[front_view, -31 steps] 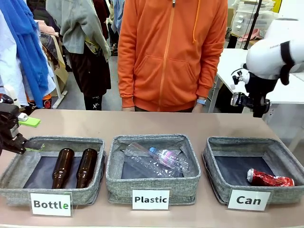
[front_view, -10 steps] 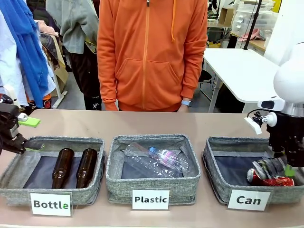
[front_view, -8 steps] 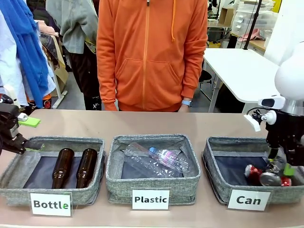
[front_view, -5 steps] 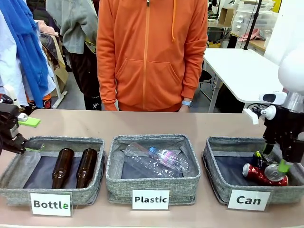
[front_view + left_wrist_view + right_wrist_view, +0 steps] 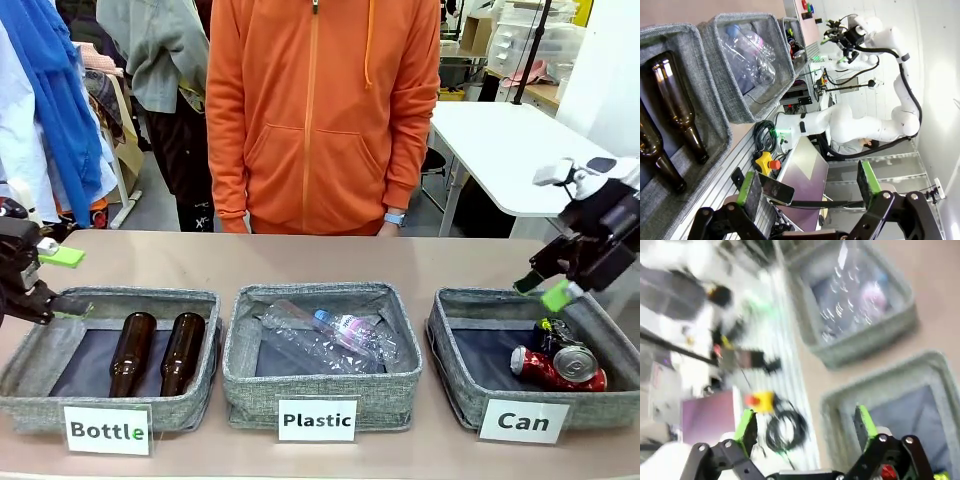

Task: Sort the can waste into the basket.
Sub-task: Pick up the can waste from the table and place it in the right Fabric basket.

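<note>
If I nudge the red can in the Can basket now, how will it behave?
The red can lies on its side, so it would probably roll. It looks dented, so likely light and easily deformed. The crushed dark can beside it and the basket wall should stop it.

A red drink can with a silver top and a crushed black-and-silver can are seen against the dark bottom of the grey fabric bin with a white label printed "Can" in black. Two brown glass bottles are shown in a like grey bin. The tabletop is beige-brown. Black with green pads is worn by the right gripper.
</note>
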Available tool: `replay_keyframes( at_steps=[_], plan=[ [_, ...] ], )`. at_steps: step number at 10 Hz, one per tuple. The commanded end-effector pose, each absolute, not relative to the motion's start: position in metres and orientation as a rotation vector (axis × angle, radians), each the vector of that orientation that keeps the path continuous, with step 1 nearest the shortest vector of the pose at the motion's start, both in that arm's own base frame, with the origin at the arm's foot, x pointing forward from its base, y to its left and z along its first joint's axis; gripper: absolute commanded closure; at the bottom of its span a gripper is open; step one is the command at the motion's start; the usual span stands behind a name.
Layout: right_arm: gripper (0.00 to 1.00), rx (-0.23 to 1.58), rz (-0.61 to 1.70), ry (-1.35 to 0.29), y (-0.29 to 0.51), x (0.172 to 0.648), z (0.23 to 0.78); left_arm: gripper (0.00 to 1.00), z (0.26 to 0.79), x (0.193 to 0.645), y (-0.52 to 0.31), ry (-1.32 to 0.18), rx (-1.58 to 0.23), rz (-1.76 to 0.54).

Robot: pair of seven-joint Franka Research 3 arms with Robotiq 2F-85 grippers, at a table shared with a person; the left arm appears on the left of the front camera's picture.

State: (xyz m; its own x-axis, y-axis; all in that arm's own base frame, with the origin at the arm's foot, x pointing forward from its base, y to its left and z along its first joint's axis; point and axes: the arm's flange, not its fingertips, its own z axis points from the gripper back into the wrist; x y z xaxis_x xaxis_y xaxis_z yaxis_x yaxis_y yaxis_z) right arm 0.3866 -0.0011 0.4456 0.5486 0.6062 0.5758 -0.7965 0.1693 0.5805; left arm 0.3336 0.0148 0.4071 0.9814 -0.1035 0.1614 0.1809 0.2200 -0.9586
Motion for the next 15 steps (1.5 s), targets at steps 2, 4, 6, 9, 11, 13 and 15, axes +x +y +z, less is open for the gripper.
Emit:
replay_keyframes(
  at_steps=[2,4,6,9,11,13,15],
  plan=[
    [0.0,1.301,0.444,-0.42,-0.009,0.403,0.424,0.0,0.41,0.332,0.016,-0.06,-1.326,-0.188],
    [0.0,1.227,0.297,-0.305,0.014,0.414,0.389,0.0,0.41,0.332,0.016,-0.06,-1.326,-0.188],
    [0.0,1.236,0.407,-0.311,-0.015,0.41,0.395,0.0,0.41,0.332,0.016,-0.06,-1.326,-0.188],
    [0.0,1.236,0.407,-0.311,-0.015,0.41,0.395,0.0,0.41,0.332,0.016,-0.06,-1.326,-0.188],
    [0.0,1.236,0.407,-0.311,-0.015,0.41,0.395,0.0,0.41,0.332,0.016,-0.06,-1.326,-0.188],
    [0.0,1.236,0.407,-0.311,-0.015,0.41,0.395,0.0,0.41,0.332,0.016,-0.06,-1.326,-0.188],
    [0.0,1.236,0.407,-0.311,-0.015,0.41,0.395,0.0,0.41,0.332,0.016,-0.06,-1.326,-0.188]
  ],
)
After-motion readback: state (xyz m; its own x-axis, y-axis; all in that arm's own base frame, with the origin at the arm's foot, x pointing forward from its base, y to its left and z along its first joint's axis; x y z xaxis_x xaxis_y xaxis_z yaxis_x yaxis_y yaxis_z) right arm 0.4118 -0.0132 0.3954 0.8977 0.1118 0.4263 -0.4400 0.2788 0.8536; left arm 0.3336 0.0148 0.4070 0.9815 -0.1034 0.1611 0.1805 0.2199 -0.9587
